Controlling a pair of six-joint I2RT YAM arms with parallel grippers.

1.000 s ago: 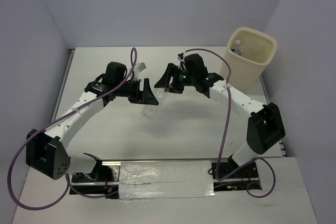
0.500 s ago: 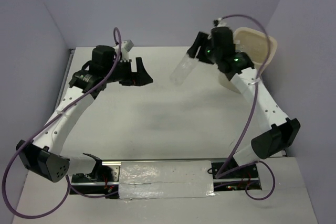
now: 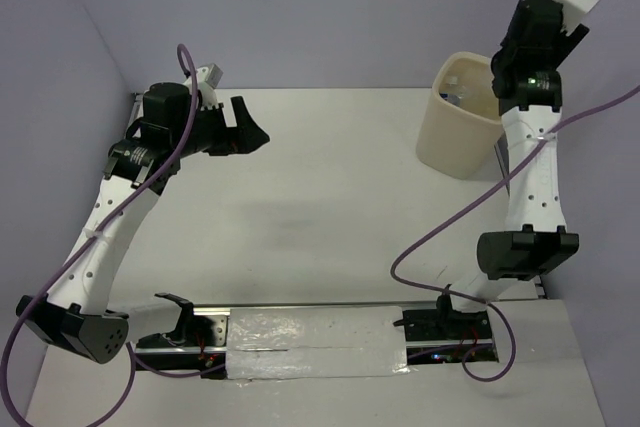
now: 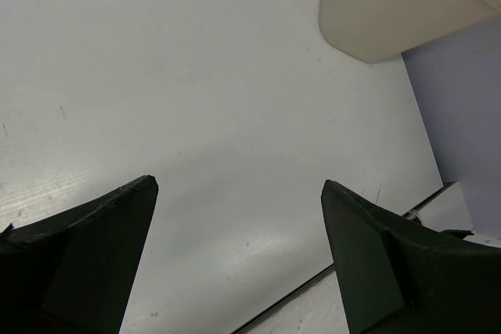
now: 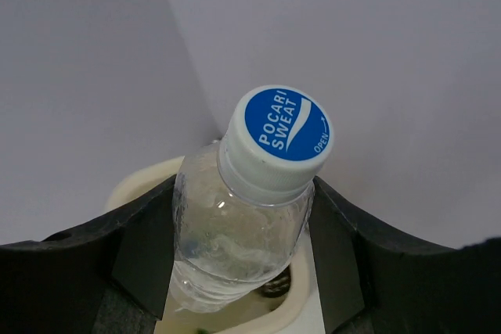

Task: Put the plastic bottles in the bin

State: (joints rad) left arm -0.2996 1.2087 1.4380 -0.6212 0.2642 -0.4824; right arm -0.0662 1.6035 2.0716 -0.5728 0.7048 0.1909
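My right gripper (image 3: 503, 71) is raised above the cream bin (image 3: 462, 137) at the back right. In the right wrist view it (image 5: 244, 193) is shut on a clear crinkled plastic bottle (image 5: 235, 232) with a white cap and a blue top, held over the bin's rim (image 5: 141, 181). That bottle is hidden by the arm in the top view. Other bottles (image 3: 456, 93) lie inside the bin, and a dark cap (image 5: 275, 287) shows there. My left gripper (image 3: 254, 127) is open and empty, held above the back left of the table; its jaws (image 4: 239, 184) stand wide apart.
The white table (image 3: 300, 207) shows no loose bottles. The bin also shows in the left wrist view (image 4: 391, 5), far ahead. Purple walls close the table at the back and sides. A taped rail runs along the near edge (image 3: 320, 332).
My right arm has carried the bottle from the table's middle up and right to above the bin. My left arm has drawn back to the left, open.
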